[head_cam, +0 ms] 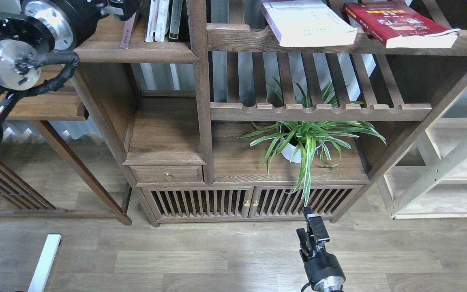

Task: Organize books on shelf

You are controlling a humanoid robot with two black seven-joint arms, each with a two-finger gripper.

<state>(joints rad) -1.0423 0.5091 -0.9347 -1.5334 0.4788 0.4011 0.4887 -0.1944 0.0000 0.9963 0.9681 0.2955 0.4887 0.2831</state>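
Left gripper (122,8) is by upright books on shelf (136,52).

No text can be read. The red book (395,22) has a yellow title band and the white book (306,22) faint print lines, both too small to read.

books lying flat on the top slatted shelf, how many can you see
2. A white book lies flat towards the middle of the slatted shelf, and a red book lies flat to its right, apart from it. The view cuts off the shelf's back, so more may be hidden.
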